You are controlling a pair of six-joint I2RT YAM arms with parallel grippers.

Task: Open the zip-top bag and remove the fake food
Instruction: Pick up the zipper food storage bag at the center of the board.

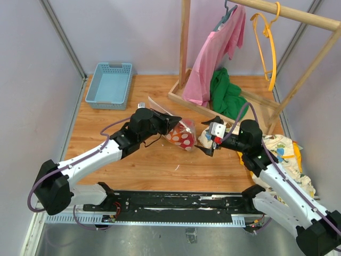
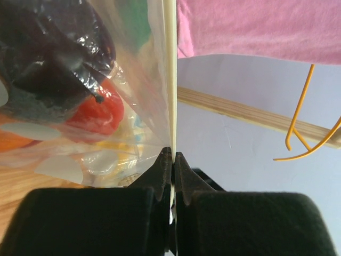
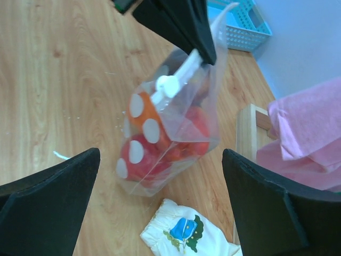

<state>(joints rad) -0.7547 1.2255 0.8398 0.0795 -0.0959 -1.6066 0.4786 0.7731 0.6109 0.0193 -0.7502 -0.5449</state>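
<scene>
My right end effector [image 1: 208, 146] hangs right of the bench's middle with its jaws spread wide and nothing between them, near the zip-top bag [image 3: 178, 136] but apart from it. A cartoon-print cloth [image 3: 184, 237] lies just beside its path. The bag sits mid-bench, the fake food [image 2: 98, 114] packed inside, red and orange pieces showing through the plastic. My left end effector [image 2: 172, 160] is pinched closed on the white zip strip [image 2: 169, 80], holding that edge up. The white slider [image 3: 166, 85] rides on the strip just below that pinch. That thin pinch is my worry: a hard pull on the slider could drag the strip out, dropping the bag. Closing low, my right fingers might snag the cloth or clamp both lips shut.
</scene>
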